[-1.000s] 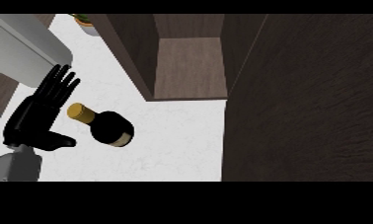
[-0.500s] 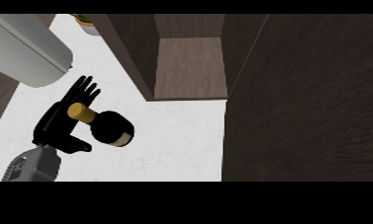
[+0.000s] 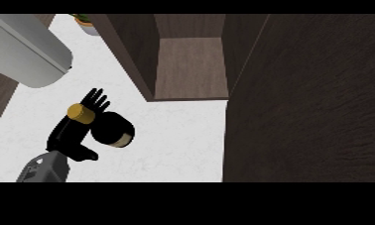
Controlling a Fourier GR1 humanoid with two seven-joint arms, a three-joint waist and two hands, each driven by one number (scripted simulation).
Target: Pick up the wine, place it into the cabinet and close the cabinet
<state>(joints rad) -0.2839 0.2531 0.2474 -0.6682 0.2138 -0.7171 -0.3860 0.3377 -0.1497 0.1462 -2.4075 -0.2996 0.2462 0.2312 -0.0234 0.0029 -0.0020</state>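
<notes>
The wine bottle (image 3: pixel 114 131) stands on the white counter (image 3: pixel 176 144) at the lower left, dark, with a gold cap (image 3: pixel 82 113) and a pale label. My left hand (image 3: pixel 67 137) is pressed to the bottle's left side by the neck, its fingers (image 3: pixel 95 98) straight and reaching past the cap, its thumb (image 3: pixel 84 155) sticking out below the bottle. The hand is open and not curled round the bottle. The cabinet (image 3: pixel 190 65) stands open behind it, showing a brown wooden inside. My right hand shows nowhere.
A wide dark panel (image 3: pixel 304 105), likely the cabinet's open door, fills the right side. A large pale grey cylinder (image 3: pixel 29 53) juts in at the upper left. A small potted plant (image 3: pixel 85 21) sits at the counter's far edge.
My left hand has moved right, from beside the bottle to against its neck, with the fingers now reaching past the cap. The bottle has not moved.
</notes>
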